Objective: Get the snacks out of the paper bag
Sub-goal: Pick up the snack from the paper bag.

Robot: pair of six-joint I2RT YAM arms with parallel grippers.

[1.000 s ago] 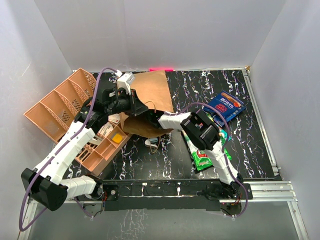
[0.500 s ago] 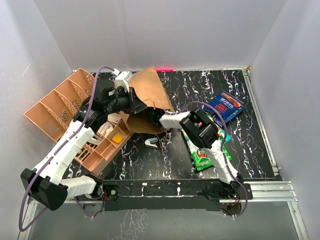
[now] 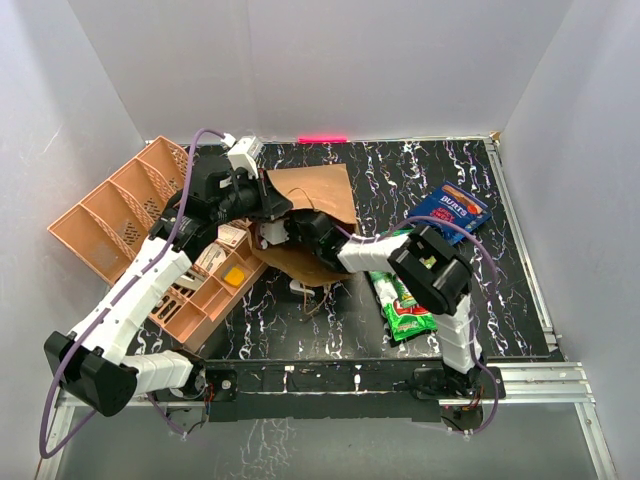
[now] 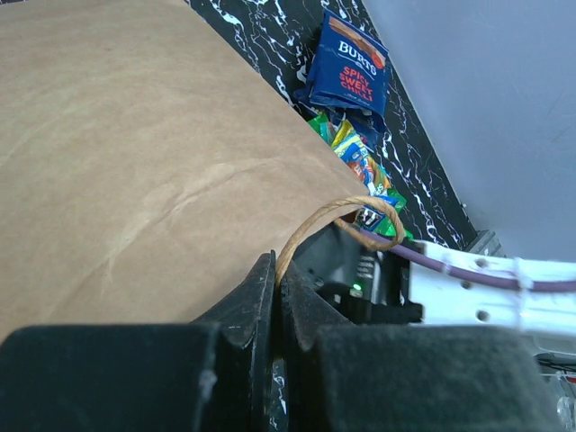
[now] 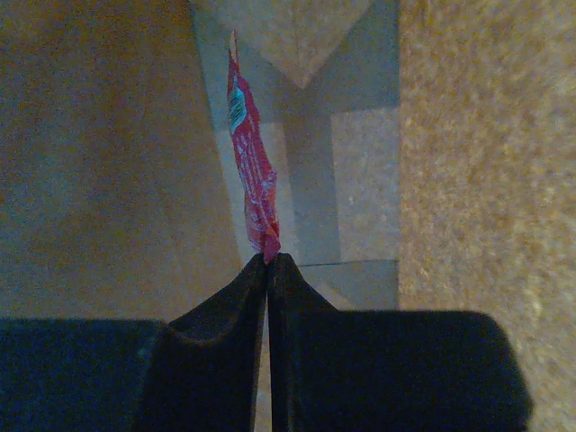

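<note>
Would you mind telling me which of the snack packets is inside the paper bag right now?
The red packet, pinched by the right hand inside the paper bag; the blue Burts packet and the green packet lie outside on the table.

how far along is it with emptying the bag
Done: the Burts packet and green packet lie outside the paper bag. In hand: the left gripper is shut at the bag's handle, and the right gripper, inside the bag, pinches a red packet. Left: pull that one out; whether more remain inside cannot be seen.
</note>
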